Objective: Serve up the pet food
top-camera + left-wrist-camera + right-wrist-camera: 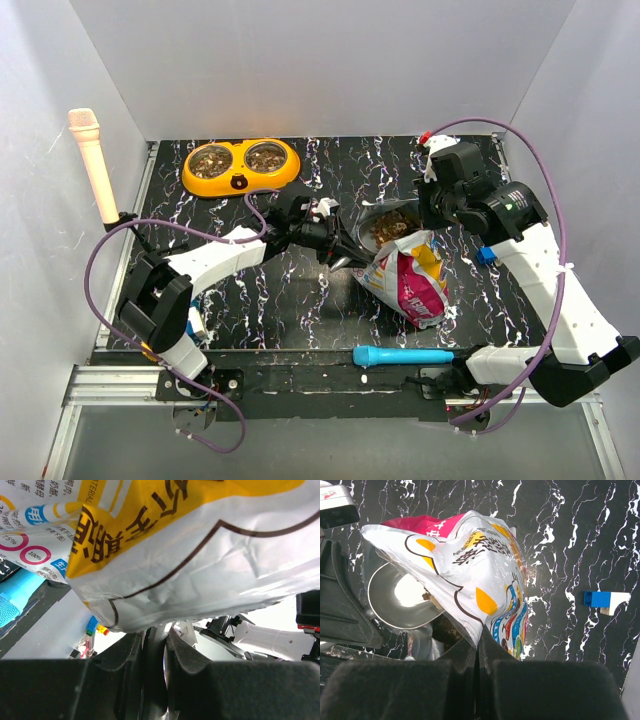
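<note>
While the pet food (389, 228) is lying as a brown heap in the open mouth of the pouch (485, 565), a few pieces are showing beside the bowl of the grey scoop (402, 597), which is reaching into that mouth. The left gripper (155, 647) is pinching a thin grey part between nearly closed fingers, and I am judging this to be the scoop's handle. The right gripper (479, 647) is pressing its fingers together on the pouch's edge and is holding the mouth up and open. The pouch is being held up over the marbled table (300, 300), well apart from the orange double bowl (240, 183), whose two cups are already showing food. The step in hand is, I think, the loading of the scoop. The next move is calling for lifting the scoop out level, then carrying it across to a cup without spilling.
</note>
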Controlling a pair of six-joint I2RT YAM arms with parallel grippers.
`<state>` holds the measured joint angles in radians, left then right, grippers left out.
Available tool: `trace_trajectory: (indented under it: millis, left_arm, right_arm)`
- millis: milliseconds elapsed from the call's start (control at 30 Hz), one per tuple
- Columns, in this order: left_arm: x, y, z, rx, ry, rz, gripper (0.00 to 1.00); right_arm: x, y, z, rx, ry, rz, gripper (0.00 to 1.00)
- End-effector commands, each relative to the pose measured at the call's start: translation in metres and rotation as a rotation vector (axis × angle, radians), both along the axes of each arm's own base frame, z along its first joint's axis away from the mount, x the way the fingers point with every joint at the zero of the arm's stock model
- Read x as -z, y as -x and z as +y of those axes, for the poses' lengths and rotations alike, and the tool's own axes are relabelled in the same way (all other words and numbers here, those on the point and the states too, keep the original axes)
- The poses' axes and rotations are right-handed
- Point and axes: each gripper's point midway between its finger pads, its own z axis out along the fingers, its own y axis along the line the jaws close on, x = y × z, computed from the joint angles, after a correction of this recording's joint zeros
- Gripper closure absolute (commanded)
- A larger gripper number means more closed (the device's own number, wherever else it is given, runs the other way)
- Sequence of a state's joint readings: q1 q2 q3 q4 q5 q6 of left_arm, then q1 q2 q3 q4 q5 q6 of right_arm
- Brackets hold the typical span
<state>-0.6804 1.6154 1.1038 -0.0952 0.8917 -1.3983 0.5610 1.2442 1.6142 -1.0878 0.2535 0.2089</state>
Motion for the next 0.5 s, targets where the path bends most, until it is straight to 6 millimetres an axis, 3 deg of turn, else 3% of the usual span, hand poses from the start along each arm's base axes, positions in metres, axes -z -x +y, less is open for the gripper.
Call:
trace_trajectory:
  millis: [0,167,233,333,367,467]
  left_arm:
    - [-0.018,-0.006,0.005,-0.033,0.044,-0.058,1.0]
    - [-0.031,0.011,0.016,-0.035,0.098,-0.048,1.0]
    - [-0.027,0.001,0.012,-0.076,0.131,-0.031,1.0]
    - [-0.021,-0.028,-0.011,-0.112,0.225,0.002,1.0]
    - [-0.029,-0.032,-0.013,-0.127,0.274,-0.009,1.0]
    - [-0.037,-0.02,0.001,-0.149,0.273,0.0,1.0]
  right_arm:
    - [-0.095,-0.028,-0.004,0.053,-0.13,-0.349,0.99]
    - [-0.096,-0.025,-0.007,0.054,-0.128,-0.355,0.99]
    - [-0.095,-0.025,-0.008,0.056,-0.12,-0.355,0.99]
    - [-0.095,-0.027,-0.009,0.062,-0.116,-0.358,0.99]
    - [-0.096,-0.027,-0.008,0.06,-0.116,-0.358,0.99]
    - [-0.095,-0.022,-0.009,0.056,-0.122,-0.346,0.99]
